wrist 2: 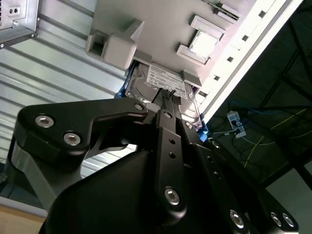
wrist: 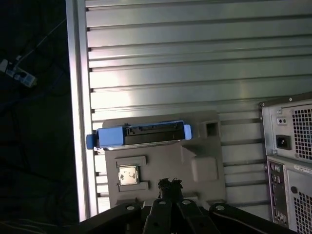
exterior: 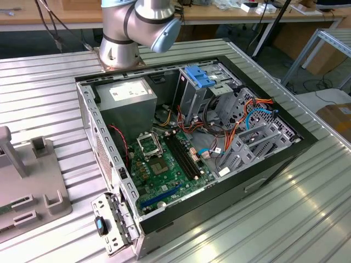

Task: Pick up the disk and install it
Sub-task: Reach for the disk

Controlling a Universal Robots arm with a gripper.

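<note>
The disk (wrist: 141,135) stands on edge in a slot of a grey fixture (wrist: 204,161), its dark side framed by blue rails. In the second wrist view the disk (wrist 2: 163,78) shows its silver face and white label under the fixture (wrist 2: 161,19). My gripper (wrist: 169,184) hovers over the fixture, a short way from the disk and not touching it. Its black fingers are drawn together with nothing between them, and in the second wrist view the gripper (wrist 2: 168,97) points toward the disk's label.
An open computer case (exterior: 263,164) lies on the ribbed metal table (exterior: 307,219), with a blue latch piece (exterior: 200,76) over its drive cage. The grey fixture (exterior: 33,186) sits at the exterior view's left. A small square chip (wrist: 128,175) rests on it. The case's rear panel (wrist: 292,146) is beside it.
</note>
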